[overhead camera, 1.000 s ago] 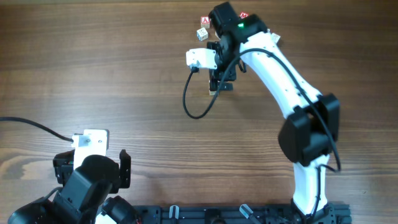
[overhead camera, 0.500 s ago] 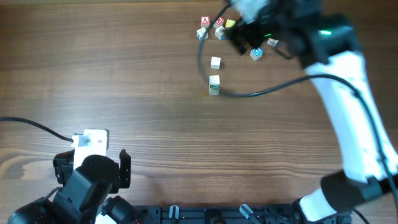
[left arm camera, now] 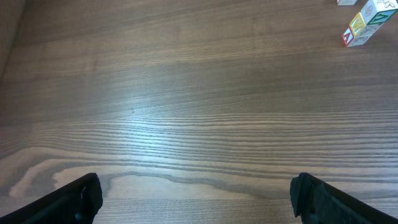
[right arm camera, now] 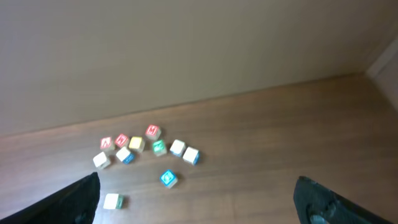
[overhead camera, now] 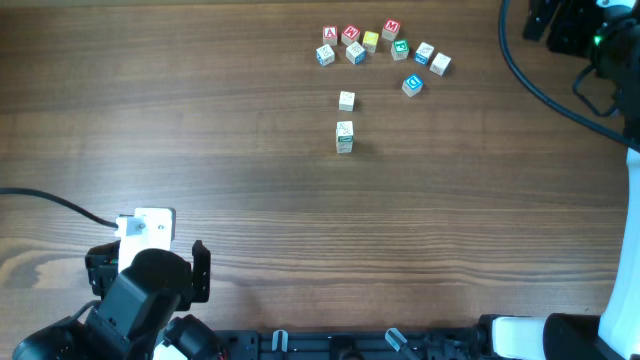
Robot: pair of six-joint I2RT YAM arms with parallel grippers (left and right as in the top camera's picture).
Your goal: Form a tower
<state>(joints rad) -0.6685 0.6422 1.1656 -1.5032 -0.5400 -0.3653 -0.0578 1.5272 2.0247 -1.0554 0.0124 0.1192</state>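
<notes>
The tower (overhead camera: 344,137) is a short column of pale letter cubes standing alone on the wood table (overhead camera: 200,120), below a single pale cube (overhead camera: 346,100). In the left wrist view the tower (left arm camera: 362,26) shows at the top right, far from my open left gripper (left arm camera: 196,190). Seen from overhead, the left gripper (overhead camera: 150,262) rests at the near left. My right gripper (overhead camera: 548,22) is raised at the far right corner. In its wrist view the right gripper (right arm camera: 197,194) is open and empty, and the tower is out of view.
Several loose cubes (overhead camera: 385,45) with red, yellow, green and blue faces lie in a cluster at the far edge. A blue-faced cube (right arm camera: 168,178) and the single pale cube (right arm camera: 112,201) lie nearer. A black cable (overhead camera: 50,200) crosses the near left.
The right arm has lifted off the tower and swung up to the far right corner. The tower stays standing. The left arm has not moved.
</notes>
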